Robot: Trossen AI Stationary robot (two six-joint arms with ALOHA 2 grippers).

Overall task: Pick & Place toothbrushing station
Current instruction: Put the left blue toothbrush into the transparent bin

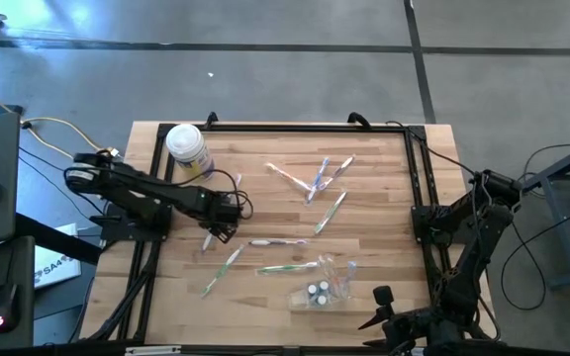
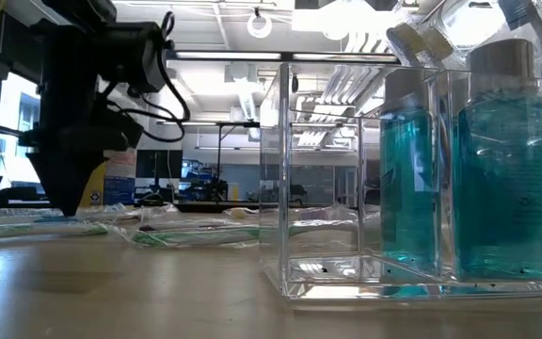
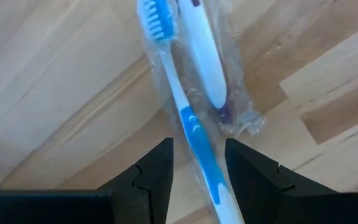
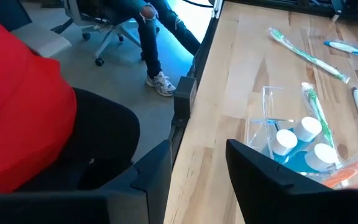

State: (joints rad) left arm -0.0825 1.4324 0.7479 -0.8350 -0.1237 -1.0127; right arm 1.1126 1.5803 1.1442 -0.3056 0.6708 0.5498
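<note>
A blue-and-white toothbrush (image 3: 194, 124) in a clear wrapper lies flat on the wooden table, with another wrapped brush (image 3: 204, 56) beside it. My left gripper (image 3: 197, 149) points down close above it, open, one finger on each side of the handle; I see no touch. In the high view this gripper (image 1: 224, 220) is left of the table's middle. The clear holder (image 1: 323, 287) stands near the front edge with white-capped blue bottles (image 4: 297, 134) and a few brushes in it. My right gripper (image 4: 197, 152) waits open, raised off the table's near right corner (image 1: 376, 309).
Several wrapped toothbrushes (image 1: 330, 213) lie scattered over the table's middle and back. A white-lidded jar with a yellow label (image 1: 188, 150) stands at the back left. A black frame (image 1: 419, 178) edges the table. A person in red and black (image 4: 30, 106) is beside the table.
</note>
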